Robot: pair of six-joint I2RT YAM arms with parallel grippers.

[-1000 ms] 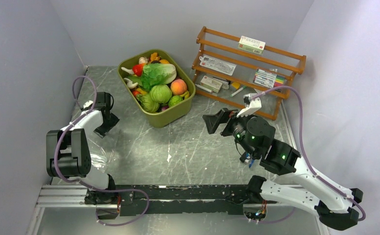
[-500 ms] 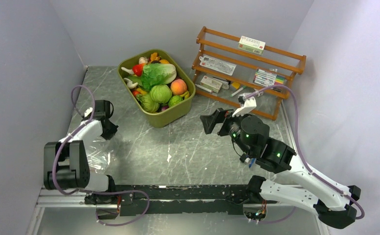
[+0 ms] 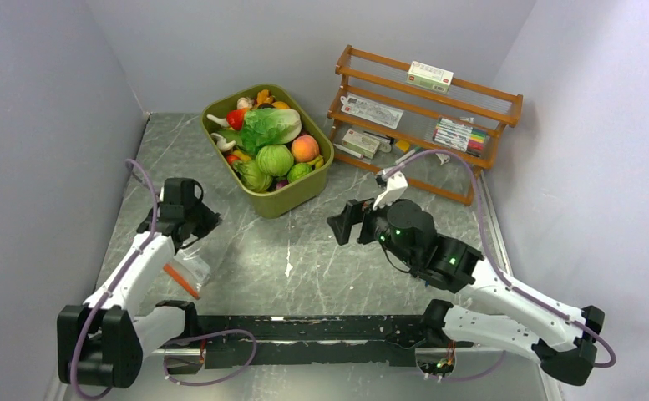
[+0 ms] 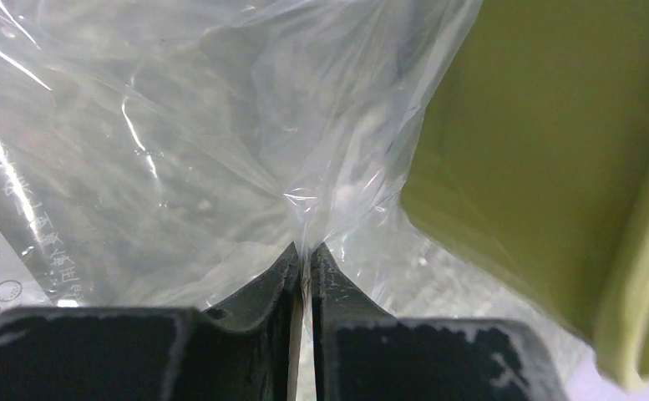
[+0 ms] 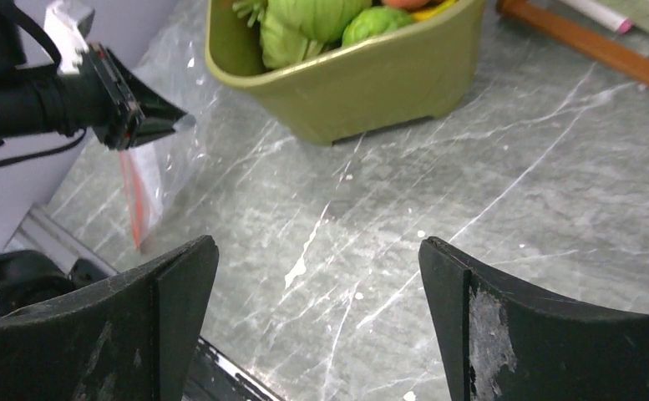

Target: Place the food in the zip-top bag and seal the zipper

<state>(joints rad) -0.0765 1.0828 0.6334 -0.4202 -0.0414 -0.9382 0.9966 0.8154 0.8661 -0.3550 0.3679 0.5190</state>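
**Since it's only pinching a thin fold, slipping is looking likely**

While the left tool (image 4: 304, 251) is clenching a bit of bag (image 3: 185, 266) film, the bag is trailing down toward the surface (image 3: 304, 259), left of the tub (image 3: 297, 197). I'm guessing the film is risking sliding out or tearing. The food (image 3: 275, 159) is sitting in the tub. The right tool (image 3: 343, 226) is gaping, holding nothing, with open room mid-surface. The tub and the left wall (image 3: 45, 167) are crowding the bag.

Olive-green tub (image 3: 300, 194), clear zip-top bag (image 3: 189, 266) with orange-red zipper (image 3: 181, 281), grey white-veined table (image 3: 262, 251), brown rack (image 3: 379, 58)
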